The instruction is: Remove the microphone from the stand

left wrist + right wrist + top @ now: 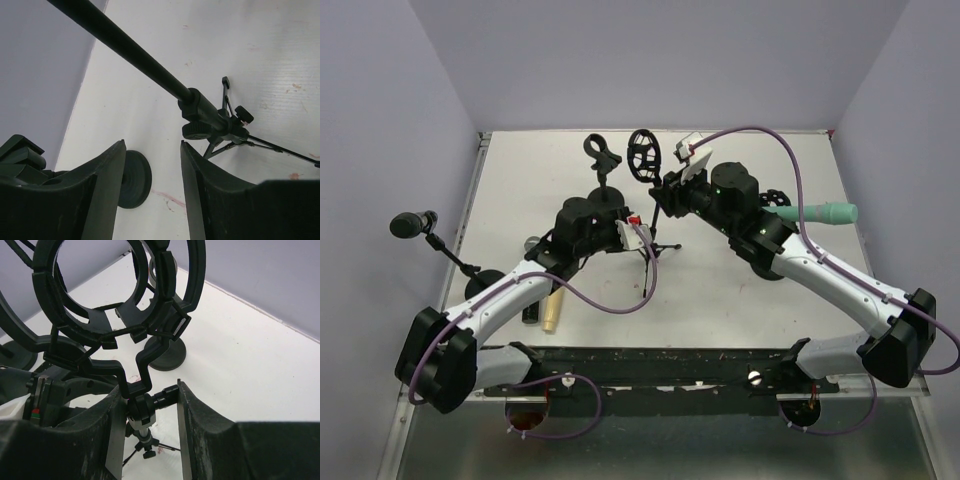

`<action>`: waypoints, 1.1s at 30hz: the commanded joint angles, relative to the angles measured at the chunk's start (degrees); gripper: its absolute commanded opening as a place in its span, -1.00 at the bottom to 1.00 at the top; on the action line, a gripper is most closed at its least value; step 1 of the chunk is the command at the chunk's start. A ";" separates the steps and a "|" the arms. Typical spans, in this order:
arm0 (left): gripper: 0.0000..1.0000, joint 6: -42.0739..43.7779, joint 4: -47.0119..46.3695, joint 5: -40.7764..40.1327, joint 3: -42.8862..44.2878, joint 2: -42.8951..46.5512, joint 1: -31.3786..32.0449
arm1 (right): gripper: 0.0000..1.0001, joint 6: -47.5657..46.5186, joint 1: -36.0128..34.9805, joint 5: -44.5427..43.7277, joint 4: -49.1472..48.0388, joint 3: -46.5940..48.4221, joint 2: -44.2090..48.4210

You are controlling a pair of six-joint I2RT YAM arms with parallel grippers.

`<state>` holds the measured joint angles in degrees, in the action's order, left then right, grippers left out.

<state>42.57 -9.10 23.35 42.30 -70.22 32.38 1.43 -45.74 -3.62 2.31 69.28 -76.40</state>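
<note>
At the far left edge of the table [740, 300] a black microphone [413, 224] sits on its boom stand [448, 250]. It looks light and rigid, we judge, and is best gripped round the body, not the grille. Our left gripper [152, 150] gapes partway, empty; our right gripper [148, 390] clamps the bare shock-mount stand [140, 365]. The wall [380, 120] crowds the microphone's left side — open room lies to its right.

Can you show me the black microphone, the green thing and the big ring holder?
black microphone [413, 224]: top view, on its round head, far left.
green thing [828, 213]: top view, middle of its body, far right.
ring holder [44, 287]: right wrist view, left rim of the front ring.
</note>
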 commanded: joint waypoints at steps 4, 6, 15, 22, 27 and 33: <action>0.25 8.23 8.66 4.94 -1.43 5.26 0.31 | -0.99 5.95 -0.14 1.16 5.16 -0.46 -1.38; 0.27 7.27 8.75 6.09 -1.35 5.18 0.58 | -0.99 6.30 -0.06 1.42 4.90 -0.81 -1.21; 0.18 5.34 10.60 7.15 2.17 1.05 2.60 | -0.99 7.71 0.03 1.42 5.34 -0.99 -1.12; -0.11 1.13 7.53 2.23 3.75 -2.29 2.86 | -0.99 7.88 0.12 1.24 5.08 -1.34 -0.68; -0.24 -3.89 7.52 0.02 6.74 -4.23 2.86 | -0.99 7.89 0.38 1.07 4.99 -1.51 -0.50; -0.59 -9.50 10.67 2.66 8.58 -4.93 2.78 | -0.99 8.15 0.47 0.72 4.64 -1.78 -0.50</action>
<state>38.79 0.58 25.02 47.66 -74.56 35.00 3.49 -44.88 -4.32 2.07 69.28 -76.38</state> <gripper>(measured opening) 0.298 0.456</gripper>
